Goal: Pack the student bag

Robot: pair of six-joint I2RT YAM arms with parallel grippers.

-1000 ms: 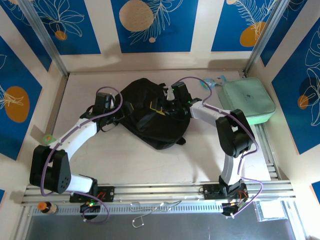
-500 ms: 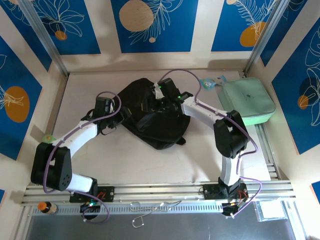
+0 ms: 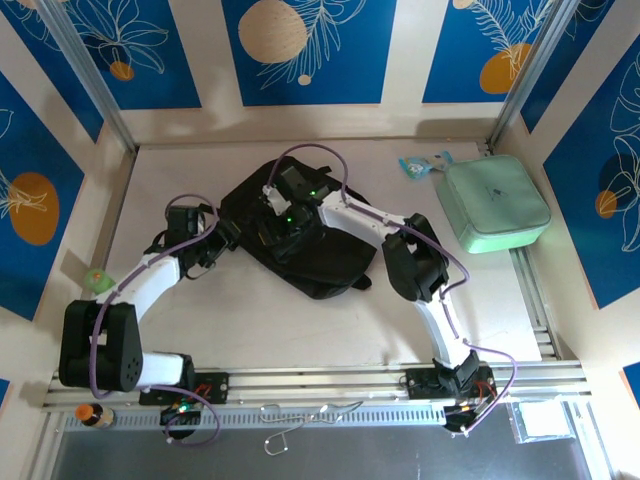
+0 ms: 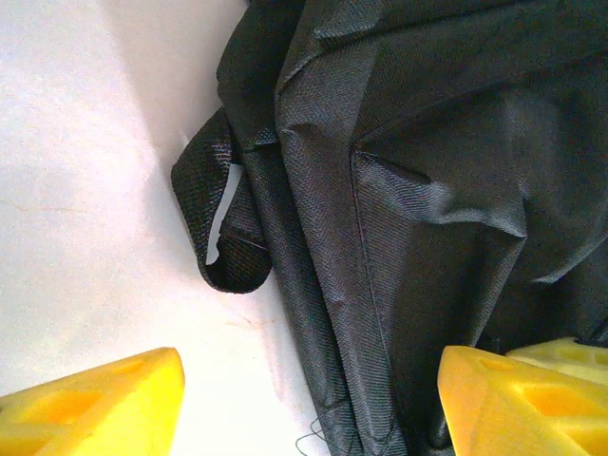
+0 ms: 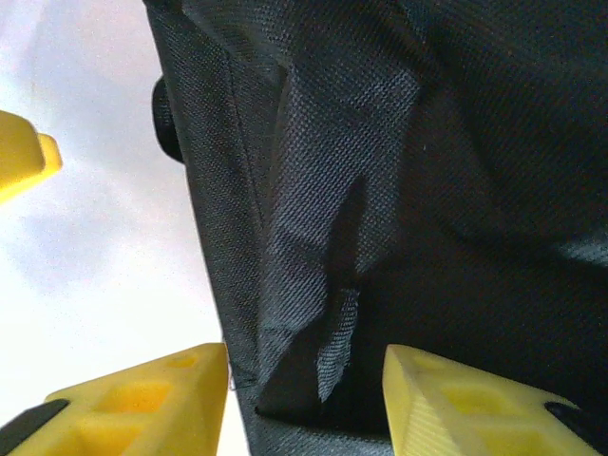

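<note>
Student bag as right gripper swung left over it and left gripper withdrew, both open, seemingly readying a fabric grab.

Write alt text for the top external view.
A black student bag lies at centre, with the right hand over it and the left hand at its left edge. A mint-green case sits far right.

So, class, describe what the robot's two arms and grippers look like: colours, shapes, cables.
The left arm and right arm have white links, bulky black joints and looping purple cables. The left gripper and right gripper each carry two yellow, wedge-shaped fingers with moulded hollows.
</note>
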